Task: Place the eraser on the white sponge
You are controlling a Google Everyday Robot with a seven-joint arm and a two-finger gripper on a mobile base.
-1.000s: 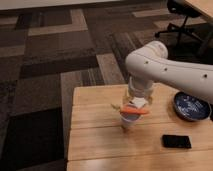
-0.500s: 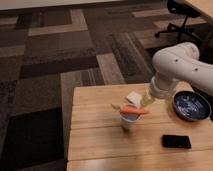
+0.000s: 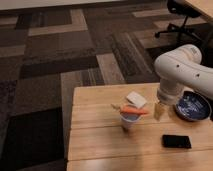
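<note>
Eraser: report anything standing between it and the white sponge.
Nothing on the table lies squarely between eraser and white sponge. The cup stands just off that line; the gripper hangs over it beside the bowl.

Shows the gripper [image 3: 159, 111] well above the wooden table [image 3: 95, 145], fingers parted (tan, pointing down). Finds the white sponge [image 3: 136, 99] left of the fingers and farther back, the cup [image 3: 129, 121] left and nearer, the blue bowl [image 3: 194, 107] just right, the eraser [image 3: 176, 141] nearer, slightly right, lying flat.
</note>
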